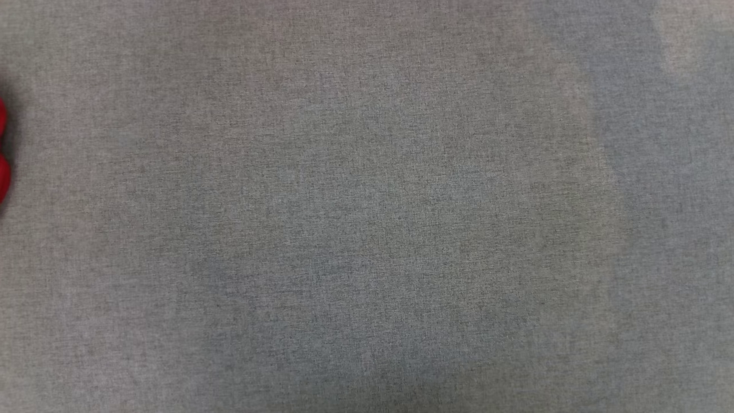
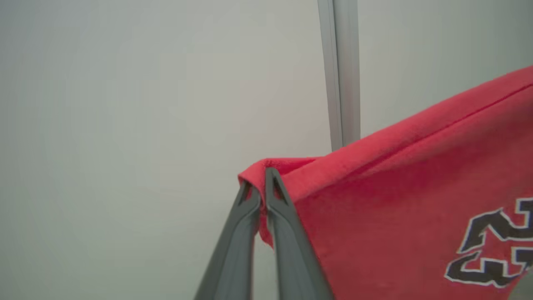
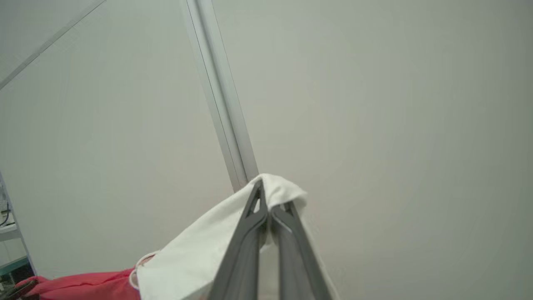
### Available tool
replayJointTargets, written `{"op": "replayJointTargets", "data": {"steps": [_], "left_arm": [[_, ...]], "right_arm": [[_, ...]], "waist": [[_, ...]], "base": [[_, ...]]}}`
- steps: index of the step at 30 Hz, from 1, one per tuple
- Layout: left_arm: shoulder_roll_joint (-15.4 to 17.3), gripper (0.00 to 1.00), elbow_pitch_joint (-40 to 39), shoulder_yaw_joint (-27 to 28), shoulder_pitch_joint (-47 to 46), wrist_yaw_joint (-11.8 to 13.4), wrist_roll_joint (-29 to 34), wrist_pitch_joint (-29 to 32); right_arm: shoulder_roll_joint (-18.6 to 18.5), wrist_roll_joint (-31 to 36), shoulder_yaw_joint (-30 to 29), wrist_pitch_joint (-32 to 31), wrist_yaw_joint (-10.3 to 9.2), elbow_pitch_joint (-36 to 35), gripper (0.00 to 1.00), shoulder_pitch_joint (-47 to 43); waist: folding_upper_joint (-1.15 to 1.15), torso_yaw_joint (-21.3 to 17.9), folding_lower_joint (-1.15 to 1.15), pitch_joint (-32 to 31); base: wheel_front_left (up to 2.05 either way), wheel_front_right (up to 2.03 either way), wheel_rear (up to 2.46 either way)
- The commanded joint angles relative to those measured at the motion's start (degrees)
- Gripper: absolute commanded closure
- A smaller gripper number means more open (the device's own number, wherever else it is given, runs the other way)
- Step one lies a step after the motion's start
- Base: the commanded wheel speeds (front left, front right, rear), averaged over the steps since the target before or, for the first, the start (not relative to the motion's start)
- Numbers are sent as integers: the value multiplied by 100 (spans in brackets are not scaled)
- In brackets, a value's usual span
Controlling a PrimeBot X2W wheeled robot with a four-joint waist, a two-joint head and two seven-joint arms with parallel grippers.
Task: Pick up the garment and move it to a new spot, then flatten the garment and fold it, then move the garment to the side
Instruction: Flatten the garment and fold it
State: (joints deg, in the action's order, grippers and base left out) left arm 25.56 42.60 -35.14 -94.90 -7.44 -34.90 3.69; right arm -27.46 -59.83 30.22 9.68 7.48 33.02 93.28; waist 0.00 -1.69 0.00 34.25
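The left gripper [image 2: 260, 185] is closed on a folded edge of the garment [image 2: 395, 200]. Its two dark fingers are pressed together, with a small roll of red cloth coming out over the tips. From this hold the red fabric hangs away to the right of the left wrist view, and it carries a black and white print [image 2: 491, 246]. The right gripper [image 3: 270, 200] is also closed, on a white part [image 3: 195, 254] of cloth. This part seems to belong to the same garment, because it meets red fabric [image 3: 83, 285] lower in the right wrist view.

Behind both grippers there is a pale wall [image 2: 125, 125] with a metal strip [image 2: 339, 75], so I judge that the garment is held up in the air between the two arms. In the head view the grey surface [image 1: 367, 206] lies below, and a red sliver [image 1: 3, 172] of cloth shows at its left edge.

The garment looks light, soft and without any stiffness, so it will sag and swing wherever it is not held. A thin pinch can slip, therefore the hem or a doubled edge is the safer place to take it. Two holds well apart along one edge should let it spread flat when it is lowered.
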Motion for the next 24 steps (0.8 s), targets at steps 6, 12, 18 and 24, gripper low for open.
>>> {"op": "replayJointTargets", "data": {"steps": [6, 12, 18, 24], "left_arm": [[-11, 100, 559, -326, -562, 0, -212, -144], [-87, 100, 873, -755, -206, 2, -608, -216], [100, 100, 591, -1381, 813, 3, -1351, -24], [537, 100, -37, -2082, 2249, 2, -2361, 599]], "right_arm": [[-132, -341, 190, 209, 3, 331, 100, 583], [-235, -423, 766, 206, 3, 432, 100, 380], [-466, -583, 1638, 58, 3, 242, 100, -463], [-1041, -1116, 2483, -490, 2, -181, 100, -1821]], "waist": [[0, -40, 0, -1], [0, -22, 0, -166], [0, -4, 0, -694], [0, 23, 0, -1743]], "base": [[0, 0, 0], [0, 0, 0], [0, 0, 0], [0, 0, 0]]}}
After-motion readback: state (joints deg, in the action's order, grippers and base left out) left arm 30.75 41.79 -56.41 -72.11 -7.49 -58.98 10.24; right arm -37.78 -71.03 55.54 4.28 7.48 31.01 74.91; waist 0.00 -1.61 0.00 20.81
